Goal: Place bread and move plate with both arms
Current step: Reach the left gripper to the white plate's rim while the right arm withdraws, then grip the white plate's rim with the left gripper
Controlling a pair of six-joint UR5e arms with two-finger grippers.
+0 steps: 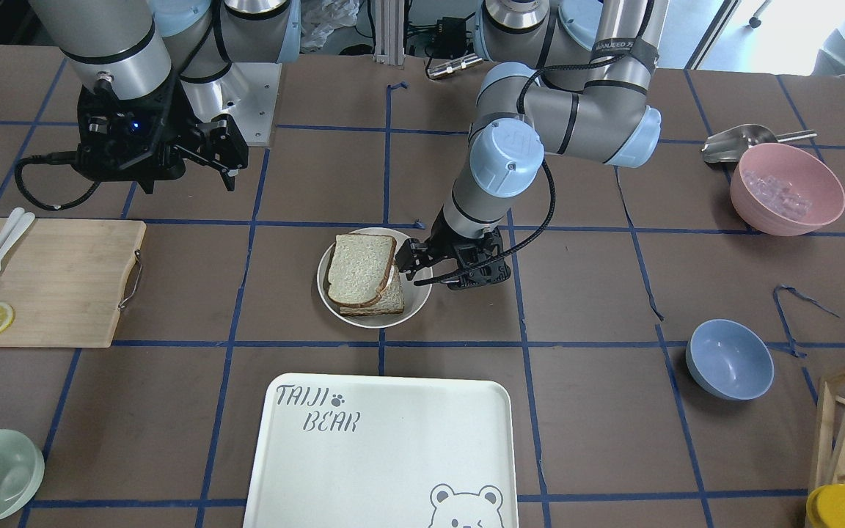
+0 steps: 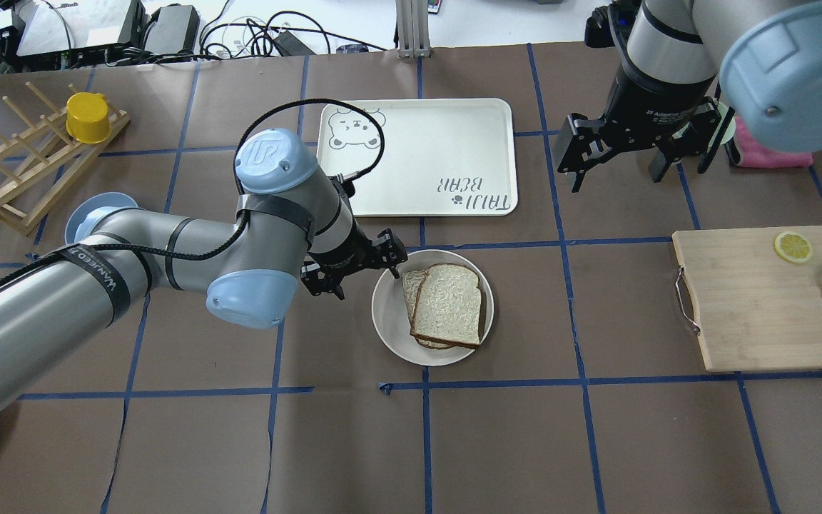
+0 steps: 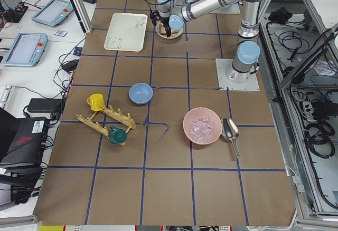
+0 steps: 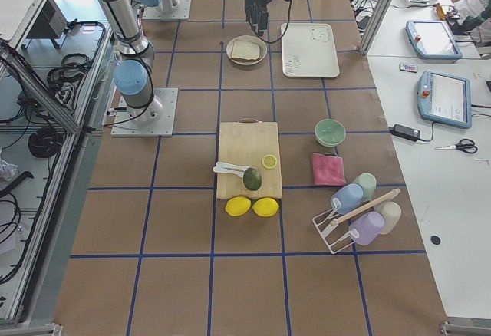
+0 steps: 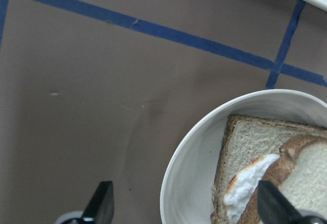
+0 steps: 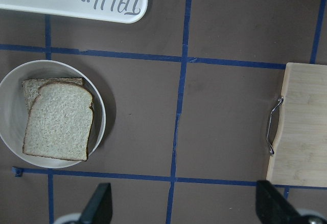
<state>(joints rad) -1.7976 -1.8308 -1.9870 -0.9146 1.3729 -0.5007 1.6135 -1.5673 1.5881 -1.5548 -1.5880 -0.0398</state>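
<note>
**Bread on plate, rim pinch next**

At left, left gripper (image 2: 367,280) low at edge of plate (image 2: 391,335), jaws spread wide, holding nothing. Per wrist view, one finger outside the rim, the other over the inside; touching or not, cannot tell.

In the middle, bread (image 2: 449,303) flat on plate, stacked askew over egg slice (image 2: 411,280). Probably soft, light, easily crushed and free to slide, so best left untouched. Plate likely stiff, smooth, a bit slippery, not heavy. Pinch the raised rim on opposite sides, keep level, go slow, or risk slices skating off. Tray (image 2: 418,157) near, just beyond plate, possibly the destination.

At right, right gripper (image 2: 628,168) raised off the table, well apart from plate, jaws equally wide, empty. Needs to come down onto the free side of the rim
</note>
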